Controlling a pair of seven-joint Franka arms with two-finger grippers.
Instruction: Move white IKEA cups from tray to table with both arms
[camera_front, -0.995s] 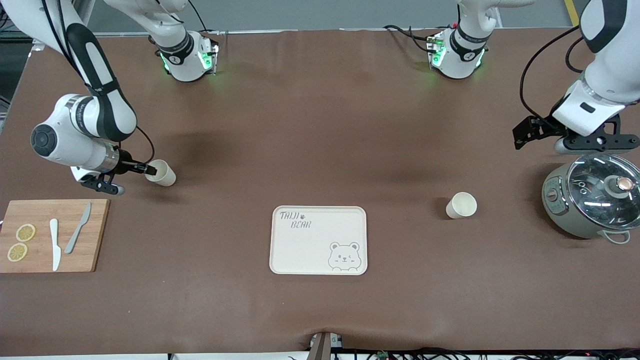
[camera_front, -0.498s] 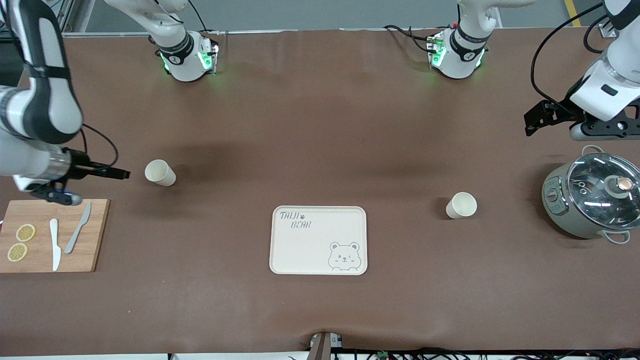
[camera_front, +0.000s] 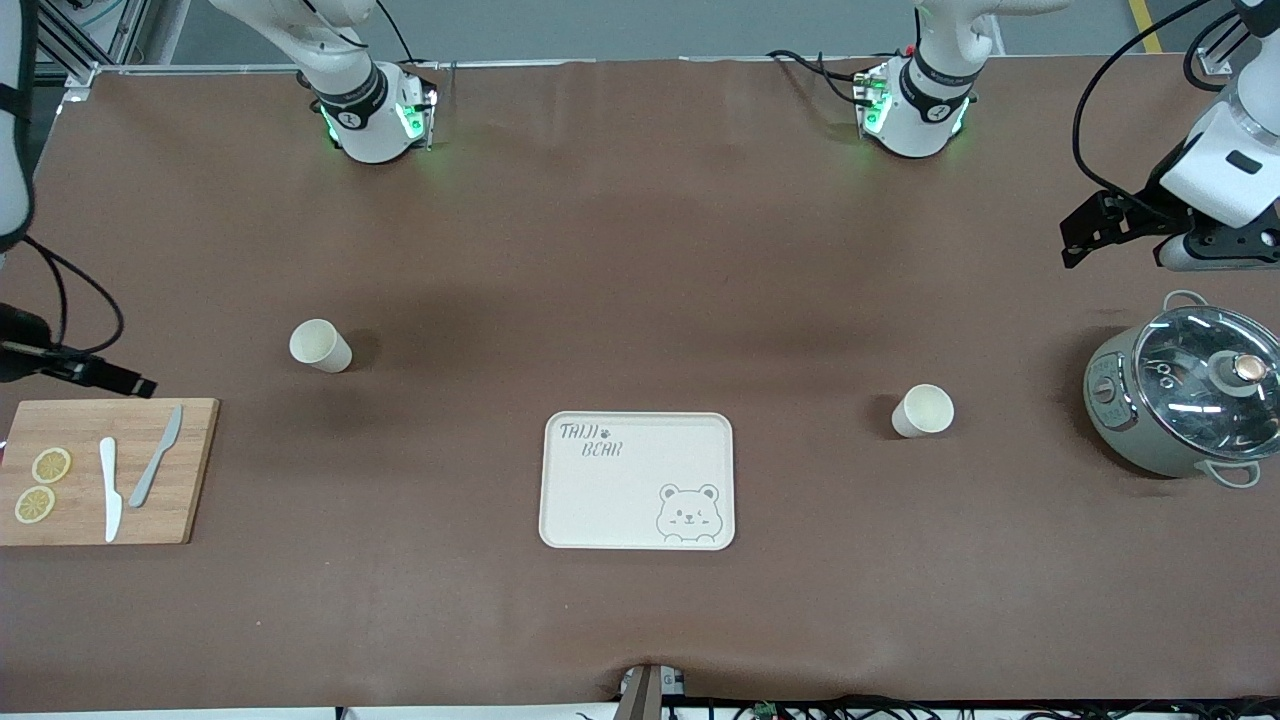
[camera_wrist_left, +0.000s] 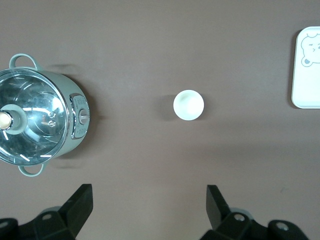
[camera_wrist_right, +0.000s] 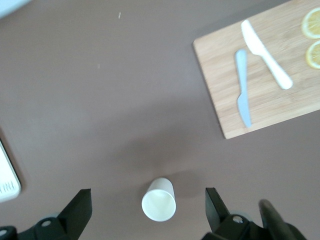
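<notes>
Two white cups are standing upright on the brown table (camera_front: 640, 250), neither on the tray (camera_front: 637, 481). One cup (camera_front: 320, 346) is sitting toward the right arm's end, farther from the front camera than the tray and well apart from it. The other cup (camera_front: 922, 410) is sitting toward the left arm's end, beside the tray's farther corner, not touching it. The tray, cream with a bear print, is lying bare between the two cups.

A wooden cutting board (camera_front: 105, 470) is lying at the right arm's end, carrying a white knife (camera_front: 109, 489), a grey knife (camera_front: 155, 456) and two lemon slices (camera_front: 42, 484). A green pot with a glass lid (camera_front: 1183, 403) is standing at the left arm's end, well apart from the nearer cup. Nothing is lying between either cup and the tray.

The right gripper (camera_front: 130, 384) is hanging high above the table, apart from its cup. In the right wrist view its fingers (camera_wrist_right: 80, 207) are spread wide with nothing between them, the cup (camera_wrist_right: 159, 200) showing below in the gap. The left gripper (camera_front: 1085, 228) is hanging over bare table, above the pot's end. In the left wrist view its fingers (camera_wrist_left: 80, 202) are also spread wide and holding nothing, with the cup (camera_wrist_left: 188, 105) and pot (camera_wrist_left: 40, 122) far below.
</notes>
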